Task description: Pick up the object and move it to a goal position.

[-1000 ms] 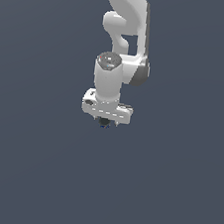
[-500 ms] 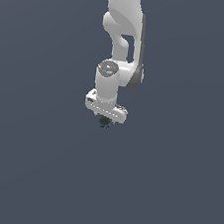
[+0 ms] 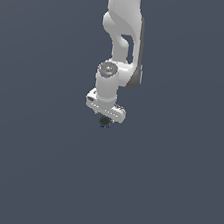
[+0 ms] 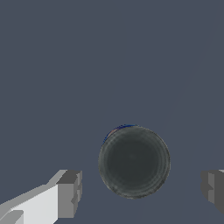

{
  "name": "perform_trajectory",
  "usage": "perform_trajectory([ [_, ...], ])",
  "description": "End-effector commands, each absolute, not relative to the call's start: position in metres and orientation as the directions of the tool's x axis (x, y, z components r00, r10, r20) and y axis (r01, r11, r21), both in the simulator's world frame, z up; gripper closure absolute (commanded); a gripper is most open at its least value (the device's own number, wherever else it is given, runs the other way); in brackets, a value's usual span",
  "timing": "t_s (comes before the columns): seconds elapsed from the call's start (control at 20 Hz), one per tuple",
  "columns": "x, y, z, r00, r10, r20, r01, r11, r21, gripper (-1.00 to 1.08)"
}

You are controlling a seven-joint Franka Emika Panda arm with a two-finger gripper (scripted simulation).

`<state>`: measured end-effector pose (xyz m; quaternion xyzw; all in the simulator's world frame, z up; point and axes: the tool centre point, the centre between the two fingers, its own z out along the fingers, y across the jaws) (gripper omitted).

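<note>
The object [image 4: 133,161] is a small can with a flat, dark round top and a thin blue edge. In the wrist view it lies between my two fingers, with a gap on each side. My gripper [image 4: 140,190] is open; one grey fingertip [image 4: 69,192] and the other [image 4: 213,187] stand apart from the object. In the exterior view the white gripper [image 3: 104,118] points down, and the object [image 3: 104,122] shows as a dark speck right under it. I cannot tell whether the object rests on the surface.
A plain dark blue-grey surface [image 3: 173,192] fills both views. The white arm [image 3: 123,30] comes down from the top of the exterior view.
The wrist has turned a little, so the hand's bar is more tilted. The hand has stayed over the dark object.
</note>
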<state>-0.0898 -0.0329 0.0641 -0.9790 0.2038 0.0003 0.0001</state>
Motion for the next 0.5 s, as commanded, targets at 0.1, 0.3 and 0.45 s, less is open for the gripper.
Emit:
perform_trajectory([
  [0.1, -0.090, -0.033, 0.057, 0.917, -0.399, -0.001, -0.399, -0.917, 0.000, -0.92],
  [0.3, -0.091, -0.033, 0.041, 0.916, -0.401, 0.000, -0.401, -0.916, 0.000, -0.92],
  [0.45, -0.092, -0.033, 0.027, 0.916, -0.402, 0.000, -0.402, -0.916, 0.000, -0.92],
])
